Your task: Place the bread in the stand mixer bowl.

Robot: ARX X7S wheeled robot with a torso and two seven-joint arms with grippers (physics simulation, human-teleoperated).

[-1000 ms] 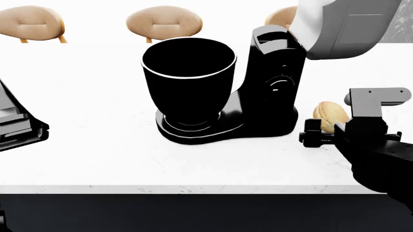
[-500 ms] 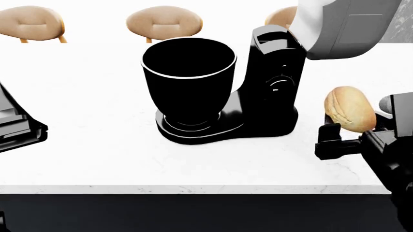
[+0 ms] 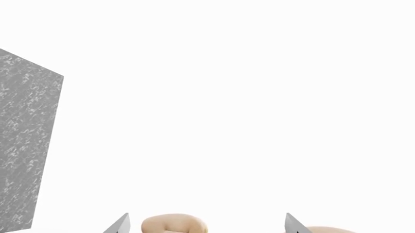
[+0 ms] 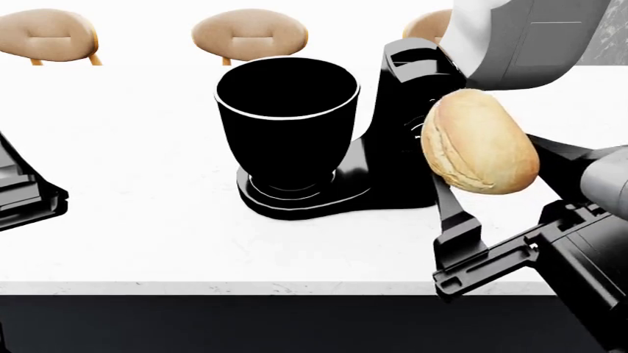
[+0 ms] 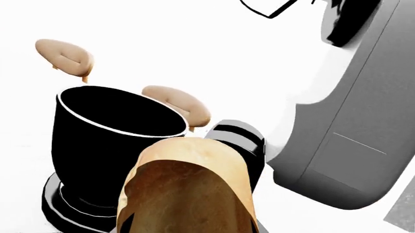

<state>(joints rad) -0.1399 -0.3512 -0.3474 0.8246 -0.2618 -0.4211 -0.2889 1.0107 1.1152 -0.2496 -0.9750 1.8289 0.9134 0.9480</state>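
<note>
The bread (image 4: pixel 479 141) is a golden-tan roll held in the air by my right gripper (image 4: pixel 486 173), which is shut on it, in front of the mixer's column. In the right wrist view the bread (image 5: pixel 188 189) fills the space between the jaws. The stand mixer bowl (image 4: pixel 287 121) is tall, black and empty, standing on the mixer base to the left of the bread; it also shows in the right wrist view (image 5: pixel 107 141). My left gripper (image 3: pixel 206 224) is open, with only its grey fingertips (image 3: pixel 120 224) showing, far from the bowl.
The mixer's black column (image 4: pixel 417 110) and tilted grey-white head (image 4: pixel 515 40) stand right of the bowl. Tan stools (image 4: pixel 250 31) line the far edge of the white counter (image 4: pixel 147 220). My left arm (image 4: pixel 25 191) rests at the counter's left. A grey marble panel (image 3: pixel 29 150) shows in the left wrist view.
My right gripper has lifted the bread off the counter and carried it up and leftward, toward the mixer. The left arm has barely moved.
</note>
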